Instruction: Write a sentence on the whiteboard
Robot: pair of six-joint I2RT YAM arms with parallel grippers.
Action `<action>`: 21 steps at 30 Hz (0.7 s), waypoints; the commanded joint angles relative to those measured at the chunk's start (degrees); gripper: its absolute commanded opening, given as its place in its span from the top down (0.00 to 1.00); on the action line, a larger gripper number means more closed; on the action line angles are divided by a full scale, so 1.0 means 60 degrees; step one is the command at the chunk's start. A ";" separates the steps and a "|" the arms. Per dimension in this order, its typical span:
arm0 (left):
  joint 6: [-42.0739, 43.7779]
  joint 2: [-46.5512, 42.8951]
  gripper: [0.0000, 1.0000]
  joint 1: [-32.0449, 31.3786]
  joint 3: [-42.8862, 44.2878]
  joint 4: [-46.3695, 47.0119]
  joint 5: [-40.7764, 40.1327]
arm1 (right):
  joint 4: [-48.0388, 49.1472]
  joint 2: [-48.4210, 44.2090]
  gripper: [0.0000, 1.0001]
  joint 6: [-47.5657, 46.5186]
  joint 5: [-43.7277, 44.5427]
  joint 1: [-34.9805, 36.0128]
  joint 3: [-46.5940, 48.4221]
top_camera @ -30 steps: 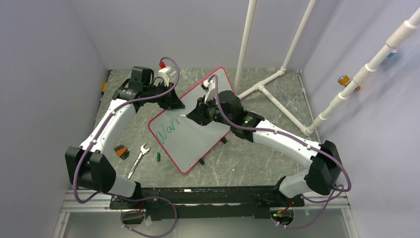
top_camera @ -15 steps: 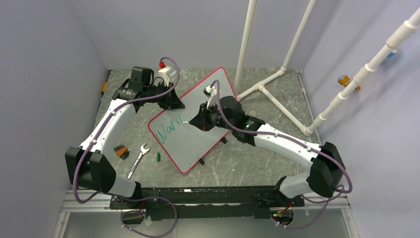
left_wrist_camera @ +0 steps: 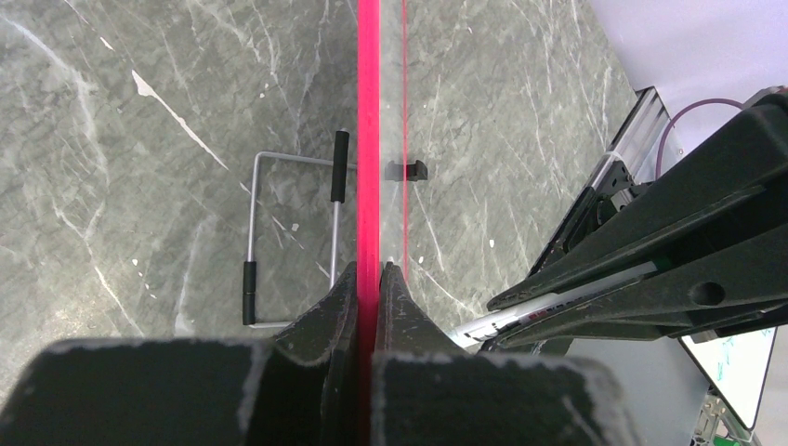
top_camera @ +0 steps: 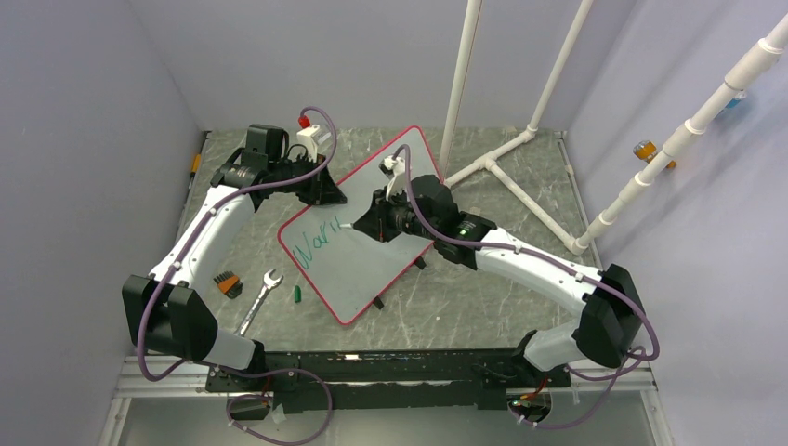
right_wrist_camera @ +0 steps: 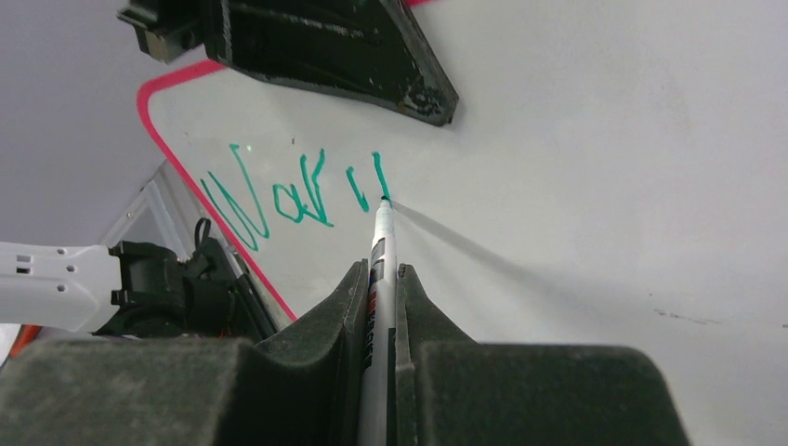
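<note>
The whiteboard (top_camera: pixel 372 251), white with a thin red rim, lies tilted in the middle of the table. My left gripper (top_camera: pixel 327 193) is shut on its far-left red rim (left_wrist_camera: pixel 369 186). My right gripper (top_camera: pixel 372 223) is shut on a white marker (right_wrist_camera: pixel 379 269), whose green tip touches the board. The sentence (top_camera: pixel 311 243) is green lettering near the board's left corner, reading "War" plus two short strokes (right_wrist_camera: pixel 297 190). The tip rests at the bottom of the last stroke.
A silver wrench (top_camera: pixel 261 297), an orange and black bit holder (top_camera: pixel 227 283) and a green marker cap (top_camera: pixel 297 294) lie left of the board. White pipes (top_camera: pixel 506 153) stand at the back right. A wire stand (left_wrist_camera: pixel 293 237) shows under the board.
My right gripper has drawn one more short green stroke after "War", shifting slightly along the board. My left gripper has not moved.
</note>
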 commanded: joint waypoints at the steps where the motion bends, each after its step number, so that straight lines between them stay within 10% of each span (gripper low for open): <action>1: 0.1050 -0.0035 1.00 -0.0289 -0.0186 0.0212 -0.0633 | 0.0217 0.0213 1.00 -0.0216 0.0275 -0.0137 0.0760; 21: 0.1063 -0.0028 1.00 -0.0282 -0.0168 0.0206 -0.0653 | 0.0237 0.0104 1.00 0.0094 0.0154 -0.0593 0.0125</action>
